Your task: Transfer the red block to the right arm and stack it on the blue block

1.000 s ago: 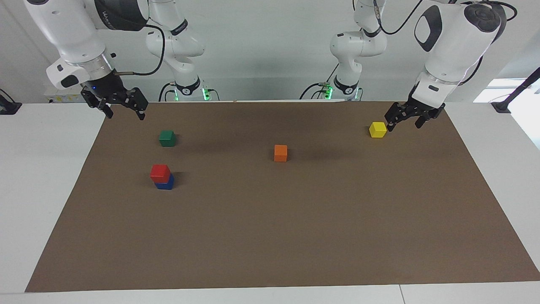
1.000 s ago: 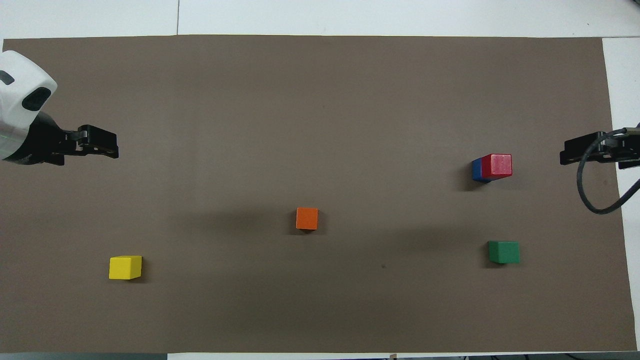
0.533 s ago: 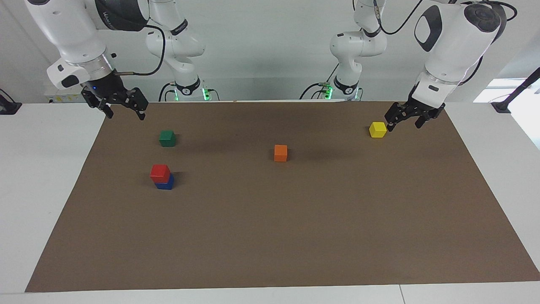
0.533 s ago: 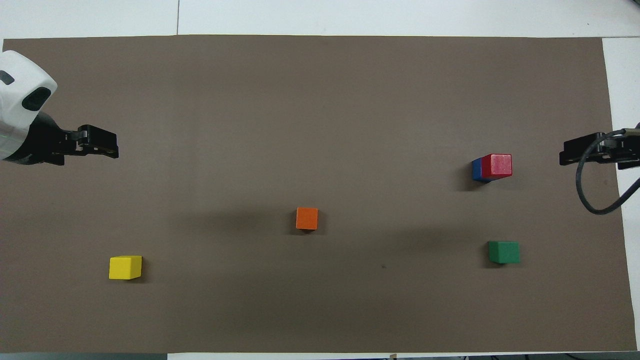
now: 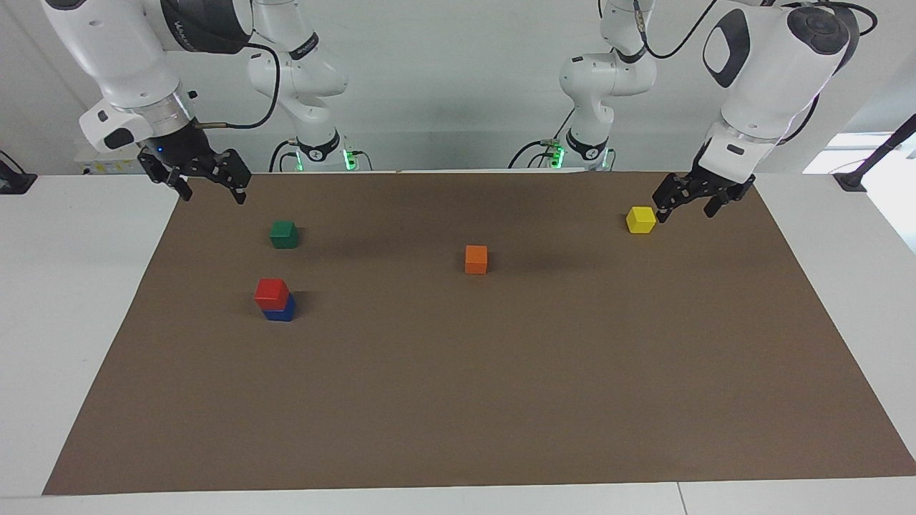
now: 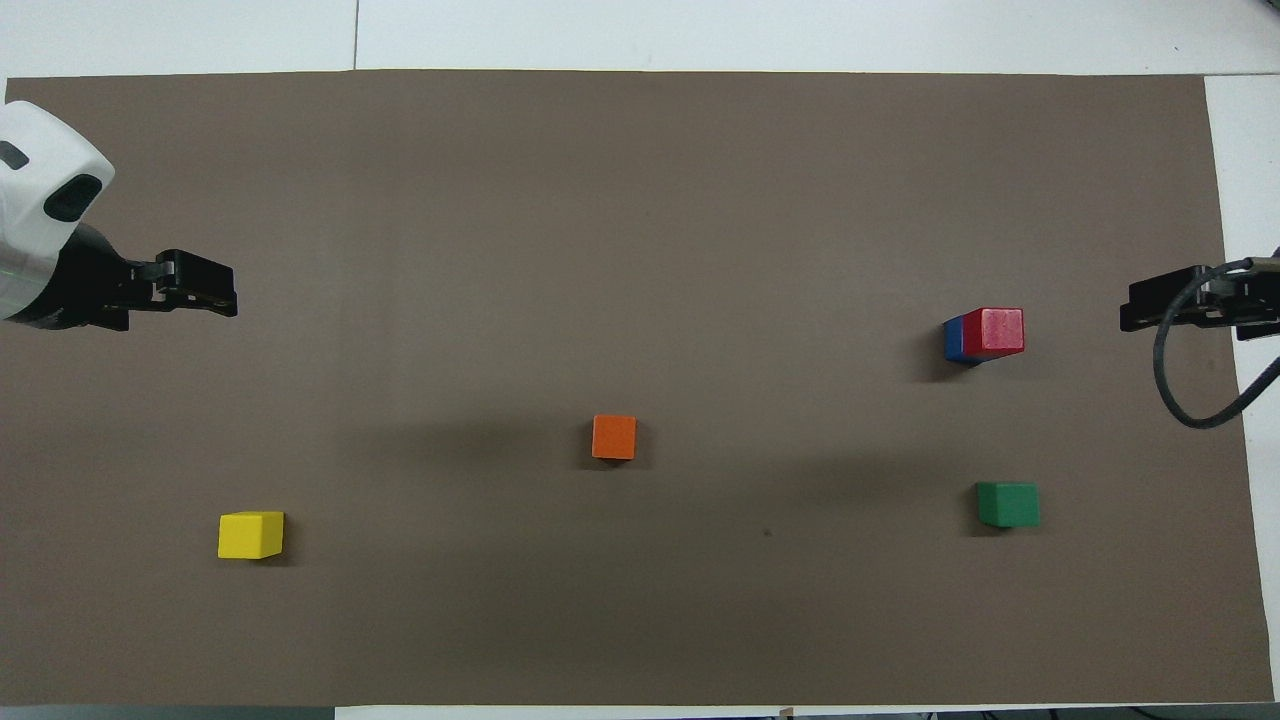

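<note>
The red block (image 5: 271,291) sits on top of the blue block (image 5: 280,311), slightly offset, at the right arm's end of the brown mat. The stack also shows in the overhead view, red block (image 6: 1000,331) over blue block (image 6: 953,339). My right gripper (image 5: 212,192), with the blue wrist light, is open and empty in the air over the mat's edge, apart from the stack; it shows in the overhead view (image 6: 1125,305) too. My left gripper (image 5: 687,209) is open and empty in the air at the left arm's end (image 6: 232,301).
A green block (image 5: 284,234) lies nearer to the robots than the stack. An orange block (image 5: 476,259) lies mid-mat. A yellow block (image 5: 640,219) lies well below the left gripper's fingers. The brown mat (image 5: 501,400) covers most of the white table.
</note>
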### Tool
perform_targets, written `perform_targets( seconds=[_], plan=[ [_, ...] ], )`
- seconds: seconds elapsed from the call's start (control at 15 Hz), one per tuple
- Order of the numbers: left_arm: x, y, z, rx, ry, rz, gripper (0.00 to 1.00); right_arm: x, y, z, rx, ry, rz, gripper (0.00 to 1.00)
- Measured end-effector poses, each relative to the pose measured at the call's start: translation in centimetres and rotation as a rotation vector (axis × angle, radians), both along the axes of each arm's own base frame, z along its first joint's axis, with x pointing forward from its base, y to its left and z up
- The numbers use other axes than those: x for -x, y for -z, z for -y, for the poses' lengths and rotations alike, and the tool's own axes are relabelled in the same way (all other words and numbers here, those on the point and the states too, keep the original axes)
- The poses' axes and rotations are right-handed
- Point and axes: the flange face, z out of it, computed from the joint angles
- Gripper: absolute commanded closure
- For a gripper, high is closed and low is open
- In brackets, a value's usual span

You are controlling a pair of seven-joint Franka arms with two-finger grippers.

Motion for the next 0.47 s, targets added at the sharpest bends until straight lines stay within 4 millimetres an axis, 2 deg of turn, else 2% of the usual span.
perform_targets(
  seconds=[0.47],
  plan=[
    [0.00,0.00,0.03,0.000,0.001,0.000,0.00,0.06,-0.01,0.17,-0.001,-0.077,-0.002,0.00]
  ],
)
